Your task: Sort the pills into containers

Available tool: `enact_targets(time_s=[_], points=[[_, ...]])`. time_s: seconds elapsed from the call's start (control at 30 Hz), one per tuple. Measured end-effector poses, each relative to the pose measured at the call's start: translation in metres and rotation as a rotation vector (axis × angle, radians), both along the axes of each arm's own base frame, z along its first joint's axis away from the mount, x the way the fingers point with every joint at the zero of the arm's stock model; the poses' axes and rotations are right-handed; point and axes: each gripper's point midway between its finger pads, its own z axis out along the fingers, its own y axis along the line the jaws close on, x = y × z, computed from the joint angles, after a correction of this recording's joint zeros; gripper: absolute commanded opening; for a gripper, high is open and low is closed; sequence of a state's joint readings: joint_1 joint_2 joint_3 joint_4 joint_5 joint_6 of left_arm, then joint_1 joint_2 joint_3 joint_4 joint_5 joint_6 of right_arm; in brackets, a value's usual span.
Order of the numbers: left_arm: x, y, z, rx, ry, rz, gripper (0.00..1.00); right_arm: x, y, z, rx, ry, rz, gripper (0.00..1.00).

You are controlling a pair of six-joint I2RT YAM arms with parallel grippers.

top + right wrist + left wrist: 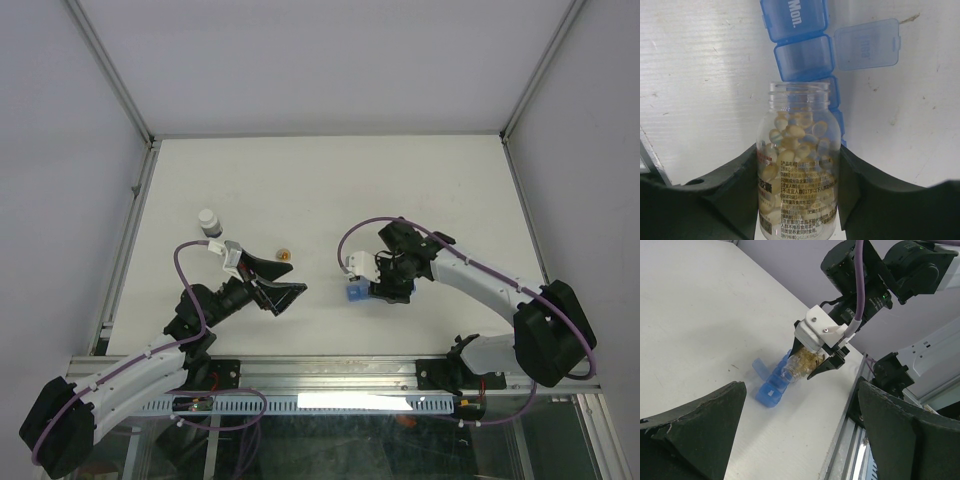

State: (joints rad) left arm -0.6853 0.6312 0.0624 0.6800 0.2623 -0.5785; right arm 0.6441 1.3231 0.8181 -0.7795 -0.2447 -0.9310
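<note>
- The right end effector [800, 167] pinches a clear, capless bottle [799, 150] of pale yellow pills, held roughly level.
- A blue pill organiser [801, 59] lies on the white counter [400, 180], at 12 o'clock of the bottle's mouth in the right wrist view. One lid [867, 45] lies open toward 1 o'clock.
- The left end effector [288, 284], fingers spread wide, sits at 9 o'clock of the organiser from above.
- A white-capped bottle [208, 220] stands at its 10 o'clock.

right gripper [798, 156] clamped on a clear pill bottle [797, 200], no cap, stuffed with pale yellowish pills [795, 136], mouth overlapping the blue pill organiser strip [802, 59], "Mon." compartment [795, 17] shut, one lid [867, 44] flipped open off to the right, white table [700, 65] underneath
</note>
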Motion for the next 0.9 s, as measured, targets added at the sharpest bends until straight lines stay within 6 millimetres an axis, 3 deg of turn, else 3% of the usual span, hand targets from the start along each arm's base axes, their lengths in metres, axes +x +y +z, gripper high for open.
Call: enact_targets(time_s=[0.9], points=[[-0.0002, 0.0002, -0.0068, 0.01, 0.013, 0.0, 0.99, -0.0013, -0.0003, -0.0026, -0.02, 0.003, -0.007, 0.0]])
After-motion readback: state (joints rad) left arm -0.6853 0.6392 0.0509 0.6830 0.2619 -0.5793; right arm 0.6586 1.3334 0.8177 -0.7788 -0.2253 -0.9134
